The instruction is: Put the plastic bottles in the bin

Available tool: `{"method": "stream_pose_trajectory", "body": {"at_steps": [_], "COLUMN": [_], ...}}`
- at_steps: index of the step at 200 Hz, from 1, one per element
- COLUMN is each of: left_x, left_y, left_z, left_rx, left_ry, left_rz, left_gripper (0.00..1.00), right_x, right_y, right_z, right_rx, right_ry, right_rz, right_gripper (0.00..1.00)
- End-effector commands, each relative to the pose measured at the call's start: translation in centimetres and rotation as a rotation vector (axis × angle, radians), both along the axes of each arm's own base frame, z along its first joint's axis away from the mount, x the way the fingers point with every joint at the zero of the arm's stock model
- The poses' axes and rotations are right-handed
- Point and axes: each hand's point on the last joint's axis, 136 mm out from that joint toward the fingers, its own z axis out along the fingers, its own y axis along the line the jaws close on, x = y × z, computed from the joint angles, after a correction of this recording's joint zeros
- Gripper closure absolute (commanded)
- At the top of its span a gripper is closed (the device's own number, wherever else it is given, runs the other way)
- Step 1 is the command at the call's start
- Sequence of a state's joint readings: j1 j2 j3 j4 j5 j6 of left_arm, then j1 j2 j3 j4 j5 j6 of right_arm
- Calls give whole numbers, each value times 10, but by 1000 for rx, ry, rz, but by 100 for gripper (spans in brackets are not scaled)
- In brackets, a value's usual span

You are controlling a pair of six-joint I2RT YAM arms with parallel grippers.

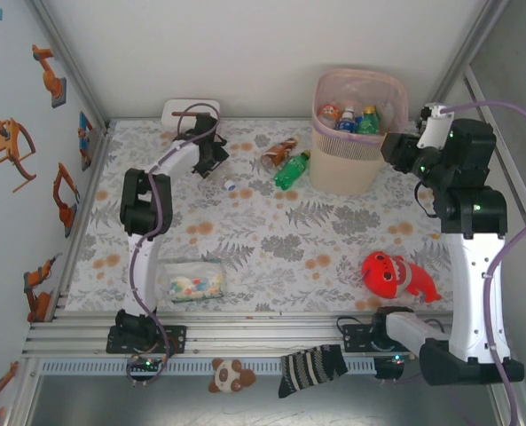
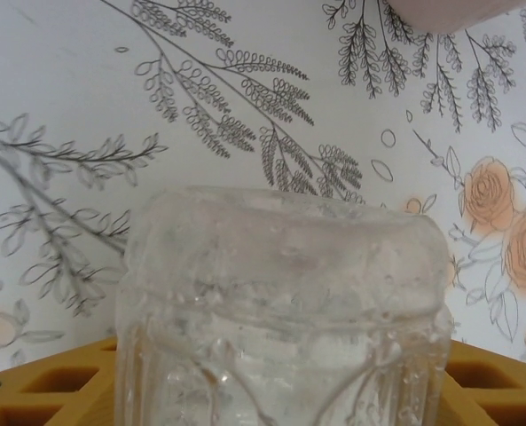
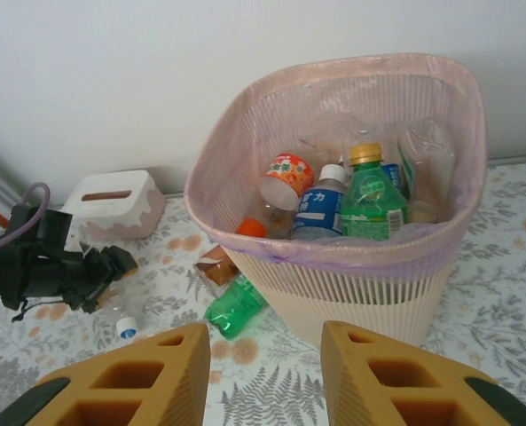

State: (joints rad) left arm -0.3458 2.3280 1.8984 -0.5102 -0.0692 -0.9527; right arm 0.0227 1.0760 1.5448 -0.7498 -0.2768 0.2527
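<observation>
The clear bottle lies on the floral table, its blue cap pointing toward me. My left gripper is closing on this bottle, an orange finger at each side. A green bottle and a brown bottle lie on the cloth just left of the bin. Inside the bin stand a green bottle, a blue-labelled bottle and an orange-labelled one. My right gripper hovers open and empty just right of the bin.
A white tissue box sits against the back wall behind my left gripper. A red rounded toy lies front right. A flat clear packet of coloured pieces lies front left. Metal frame rails edge the table.
</observation>
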Motion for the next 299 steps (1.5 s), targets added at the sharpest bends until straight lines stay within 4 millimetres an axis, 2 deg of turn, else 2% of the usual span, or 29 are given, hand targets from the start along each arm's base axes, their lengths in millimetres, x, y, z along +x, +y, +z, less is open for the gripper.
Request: {"method": "stream_pose_trajectory", "body": {"at_steps": [1, 36, 62, 85, 129, 176, 220, 258, 299], "left_x": [9, 0, -16, -35, -74, -137, -202, -263, -311], "left_y": [-6, -17, -30, -43, -66, -93, -103, -115, -120], "left_z": [62, 112, 154, 199, 273, 345, 396, 427, 451], "left_rx": [-44, -99, -141, -189, -337, -479, -532, -532, -503], "left_ry": [-179, -372, -530, -683, -921, -1166, -1332, -1435, -1501], "left_rz": [-80, -194, -321, -435, -620, -917, -1130, -1300, -1403], "left_gripper": [41, 44, 45, 45, 49, 49, 52, 52, 52], "right_x": [-3, -4, -6, -7, -12, -19, -35, -53, -84], "right_y": [8, 19, 32, 43, 70, 112, 158, 198, 237], "right_z": [16, 18, 24, 29, 28, 27, 39, 52, 64], "right_rx": [57, 106, 162, 207, 247, 234, 244, 267, 245], "right_ry": [-67, -88, -126, -157, -194, -226, -294, -354, -432], "right_rz": [39, 92, 165, 228, 361, 527, 716, 869, 1052], "right_gripper": [62, 63, 63, 63, 63, 63, 62, 54, 39]}}
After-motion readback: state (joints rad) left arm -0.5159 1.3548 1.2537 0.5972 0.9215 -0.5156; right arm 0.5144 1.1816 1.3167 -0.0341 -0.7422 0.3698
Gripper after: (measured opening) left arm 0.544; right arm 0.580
